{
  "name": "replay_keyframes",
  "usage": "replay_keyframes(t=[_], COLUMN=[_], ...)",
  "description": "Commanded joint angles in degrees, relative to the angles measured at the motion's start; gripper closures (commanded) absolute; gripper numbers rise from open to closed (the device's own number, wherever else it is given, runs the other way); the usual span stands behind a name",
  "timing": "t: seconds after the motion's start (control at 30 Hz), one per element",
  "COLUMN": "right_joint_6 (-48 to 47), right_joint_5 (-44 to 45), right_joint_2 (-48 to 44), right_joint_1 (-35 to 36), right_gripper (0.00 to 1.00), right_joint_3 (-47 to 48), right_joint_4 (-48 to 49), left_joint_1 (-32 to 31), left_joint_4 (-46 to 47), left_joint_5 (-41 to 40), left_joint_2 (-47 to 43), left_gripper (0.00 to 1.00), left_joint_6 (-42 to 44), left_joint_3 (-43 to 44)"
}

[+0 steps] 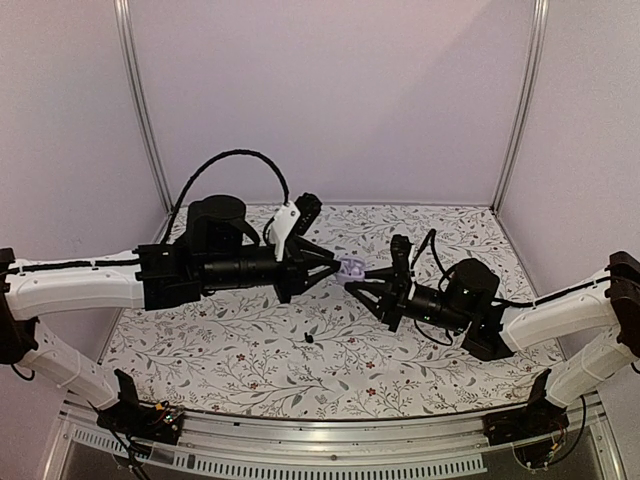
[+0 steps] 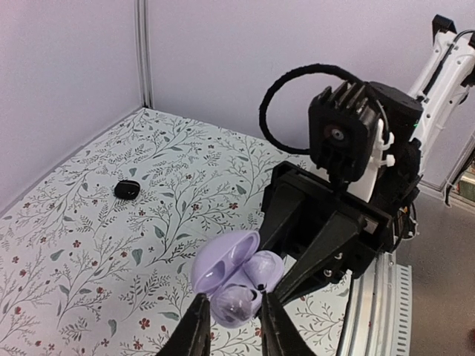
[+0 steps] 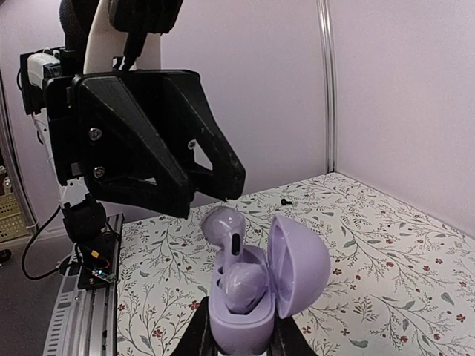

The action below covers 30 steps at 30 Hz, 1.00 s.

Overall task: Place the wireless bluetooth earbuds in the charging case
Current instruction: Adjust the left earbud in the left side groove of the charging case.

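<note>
One earbud (image 3: 246,288) in charging case (image 3: 300,267) right fingers (image 3: 199,335) clamp, second earbud (image 3: 223,224) between left fingers (image 3: 215,169), grip unclear

Two arms built from white moulded shell links (image 1: 70,283) and black cylindrical joint housings (image 1: 222,222). A black braided cable (image 2: 315,69) loops above each wrist. The black triangular finger plates (image 3: 148,141) carry small silver screw heads (image 3: 93,134) on their flanks.

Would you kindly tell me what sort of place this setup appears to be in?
Probably a robot test booth: plain pale walls and metal frame posts enclose a cloth-covered table, and two arms are bolted to an aluminium rail.
</note>
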Motion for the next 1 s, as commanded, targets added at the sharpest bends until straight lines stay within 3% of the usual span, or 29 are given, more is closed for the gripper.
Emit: replay_keyframes(t=[0.0,0.6,0.97], right_joint_6=[-0.78,-1.22,-3.28], right_joint_5=[-1.44,-5.03,-7.25], right_joint_2=[-0.82,-0.09,-0.34], right_joint_1=[-0.24,-0.24,-0.24], right_gripper=[1.00,1.00,1.00], right_joint_3=[1.46,2.23,2.54], right_joint_4=[0.71,1.20,1.03], left_joint_1=[1.01,1.23,1.19], left_joint_4=[-0.29,-0.54,-11.38], left_joint_5=[0.91,6.87,5.44], left_joint_2=[1.04,2.93,6.77], left_gripper=[0.77,0.94,0.98], left_joint_6=[-0.59,2.24,4.76], left_joint_3=[1.51,1.63,5.93])
